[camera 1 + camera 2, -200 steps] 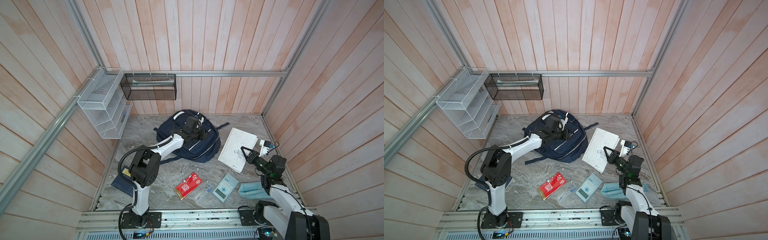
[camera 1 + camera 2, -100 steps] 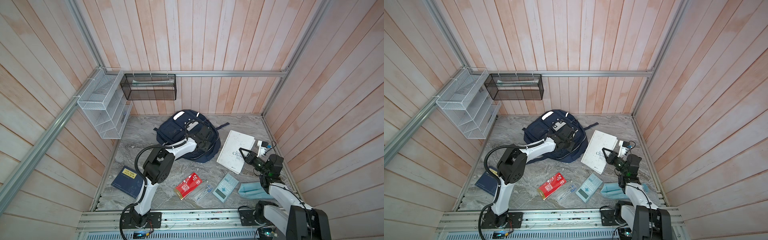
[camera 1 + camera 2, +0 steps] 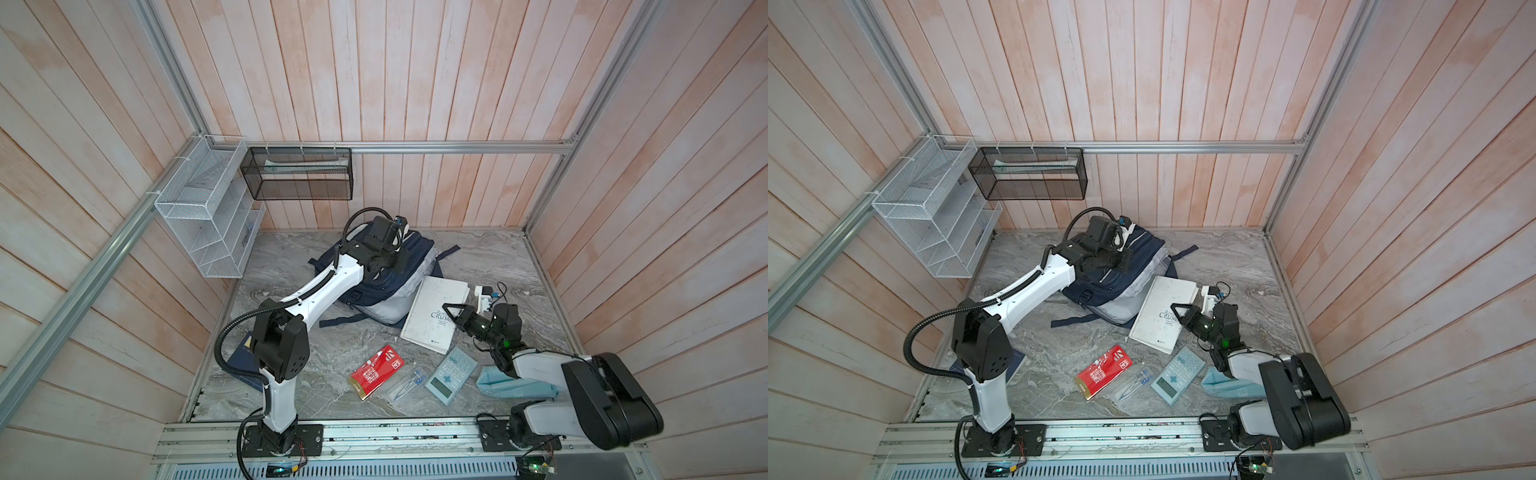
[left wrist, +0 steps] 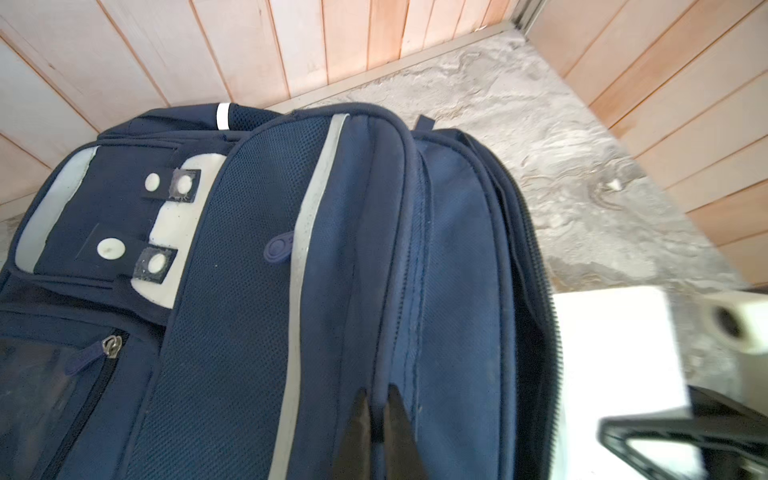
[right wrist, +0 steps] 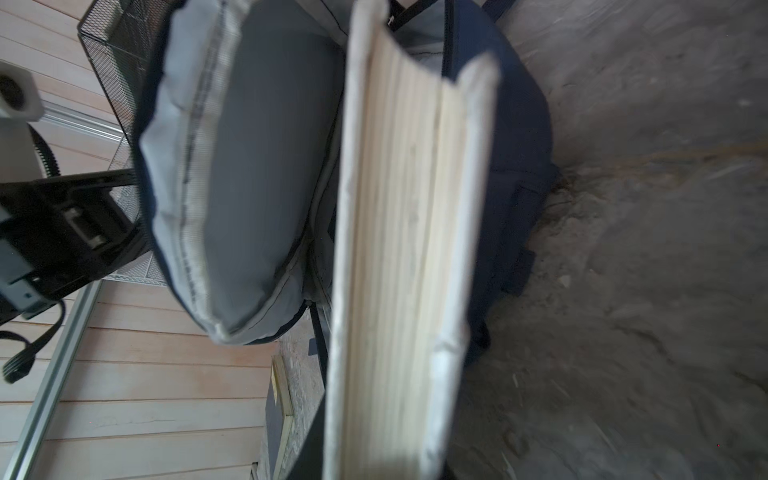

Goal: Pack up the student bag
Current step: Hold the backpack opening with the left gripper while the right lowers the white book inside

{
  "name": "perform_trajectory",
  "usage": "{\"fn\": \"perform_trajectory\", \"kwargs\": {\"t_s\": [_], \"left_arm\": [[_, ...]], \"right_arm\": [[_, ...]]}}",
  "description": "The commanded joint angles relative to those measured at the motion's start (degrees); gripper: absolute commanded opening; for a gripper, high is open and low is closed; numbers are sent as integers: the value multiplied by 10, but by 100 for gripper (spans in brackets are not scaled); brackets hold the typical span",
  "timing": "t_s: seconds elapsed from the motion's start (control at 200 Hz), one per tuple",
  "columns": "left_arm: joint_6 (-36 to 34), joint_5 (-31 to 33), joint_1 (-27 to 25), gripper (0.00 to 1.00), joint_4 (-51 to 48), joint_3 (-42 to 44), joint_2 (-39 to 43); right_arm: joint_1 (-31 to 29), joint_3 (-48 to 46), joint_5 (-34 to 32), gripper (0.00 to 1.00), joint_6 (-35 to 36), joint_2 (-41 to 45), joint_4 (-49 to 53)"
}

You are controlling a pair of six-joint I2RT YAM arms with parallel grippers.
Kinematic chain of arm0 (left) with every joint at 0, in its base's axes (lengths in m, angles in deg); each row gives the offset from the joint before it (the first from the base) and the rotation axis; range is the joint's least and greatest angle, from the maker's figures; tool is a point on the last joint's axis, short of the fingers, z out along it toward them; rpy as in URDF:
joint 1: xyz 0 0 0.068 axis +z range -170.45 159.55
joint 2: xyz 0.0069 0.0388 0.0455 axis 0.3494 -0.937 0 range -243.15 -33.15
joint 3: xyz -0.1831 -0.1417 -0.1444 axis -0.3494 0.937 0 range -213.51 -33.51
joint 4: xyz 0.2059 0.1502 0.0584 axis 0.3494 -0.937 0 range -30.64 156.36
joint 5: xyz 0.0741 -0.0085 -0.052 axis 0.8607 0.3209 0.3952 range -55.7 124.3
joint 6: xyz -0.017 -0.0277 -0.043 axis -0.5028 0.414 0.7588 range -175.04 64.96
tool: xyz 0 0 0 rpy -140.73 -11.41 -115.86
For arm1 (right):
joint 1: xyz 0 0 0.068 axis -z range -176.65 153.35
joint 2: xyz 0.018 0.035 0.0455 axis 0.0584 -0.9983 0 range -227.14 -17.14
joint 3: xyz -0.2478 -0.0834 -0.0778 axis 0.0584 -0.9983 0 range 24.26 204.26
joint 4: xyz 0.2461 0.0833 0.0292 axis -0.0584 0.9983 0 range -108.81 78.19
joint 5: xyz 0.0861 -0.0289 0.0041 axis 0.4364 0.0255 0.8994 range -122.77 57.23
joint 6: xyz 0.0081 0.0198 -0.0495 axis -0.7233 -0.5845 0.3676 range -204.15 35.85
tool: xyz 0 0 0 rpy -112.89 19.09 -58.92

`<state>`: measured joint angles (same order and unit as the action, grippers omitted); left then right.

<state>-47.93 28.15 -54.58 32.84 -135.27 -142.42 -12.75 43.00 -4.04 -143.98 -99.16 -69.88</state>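
**Left jaws close on the flap as the book moves in**

Since a second ago the left gripper (image 4: 376,395) has clenched from wide apart onto a seam ridge of the student bag (image 3: 370,286). The bag's flap is now raised, baring grey lining (image 3: 386,309). The white book (image 3: 430,299) has shifted closer to the bag.

Take 6 o'clock as the arm bases in both top views. A red packet (image 3: 376,372), a clear pen sleeve (image 3: 406,384) and a calculator (image 3: 451,374) lie near 6. A light-blue pouch (image 3: 515,384) lies near 5, partly under the right arm. All rest on the marble table (image 3: 490,257).

At 4 o'clock the right gripper (image 3: 451,311) grasps the book's near edge. The right wrist view shows the book's pages running toward the lined opening.

The bag lies from centre toward 12, by the far wall.
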Motion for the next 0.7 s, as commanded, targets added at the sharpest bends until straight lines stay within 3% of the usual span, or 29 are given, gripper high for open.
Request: {"fn": "perform_trajectory", "kwargs": {"t_s": [0.0, 0.1, 0.18, 0.3, 0.445, 0.56, 0.695], "left_arm": [[22, -92, 6, 0, 55, -6, 31], [21, -95, 11, 0, 51, -14, 31], [23, -97, 15, 0, 50, -14, 34], [38, -99, 14, 0, 54, -15, 42], [49, -96, 15, 0, 60, -9, 44], [69, -82, 19, 0, 80, 25, 47], [92, -73, 23, 0, 99, 60, 41]], "right_arm": [[-23, 86, 18, 0, -54, -82, -183], [-44, 162, 26, 0, -74, -186, -230], [-63, 240, 12, 0, -75, -264, -185], [-89, 339, -63, 0, -106, -373, -163], [-118, 438, -133, 0, -90, -441, -104], [-117, 438, -125, 22, -89, -440, -113], [-96, 399, -67, 60, -52, -390, -59]]}}
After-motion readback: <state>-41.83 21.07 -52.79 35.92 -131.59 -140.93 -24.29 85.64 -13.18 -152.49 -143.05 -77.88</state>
